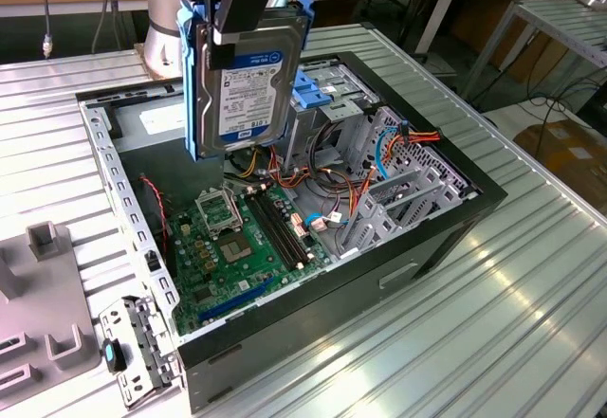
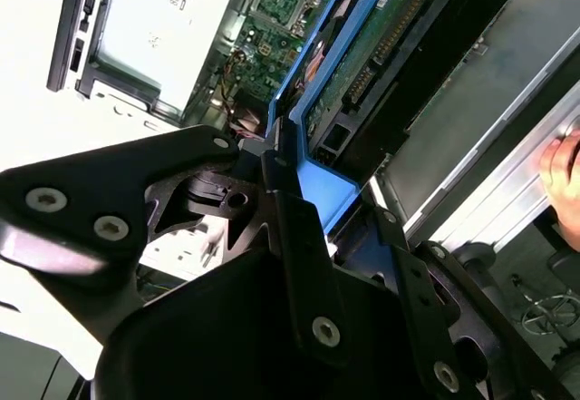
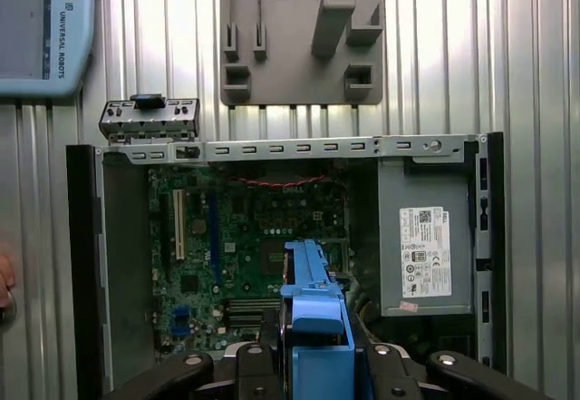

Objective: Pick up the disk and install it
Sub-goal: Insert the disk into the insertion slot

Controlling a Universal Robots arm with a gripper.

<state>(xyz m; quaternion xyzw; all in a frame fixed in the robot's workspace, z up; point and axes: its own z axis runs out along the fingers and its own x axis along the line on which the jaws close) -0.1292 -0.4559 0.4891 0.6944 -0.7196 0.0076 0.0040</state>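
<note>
Disk [image 1: 251, 91] hangs upright over the computer case [image 1: 446, 224], clamped in the end effector [image 1: 228, 37].

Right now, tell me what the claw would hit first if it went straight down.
The held disk leads: probably it meets the motherboard in the case, or the cables over it; depth is unclear.

disk [image 1: 248, 81]: upright, above the case [image 1: 441, 247] — over its motherboard [image 1: 237, 247]
case: on the table [image 1: 512, 342]
fixture block [image 1: 38, 295]: on the table — exterior view's left of the case
</note>
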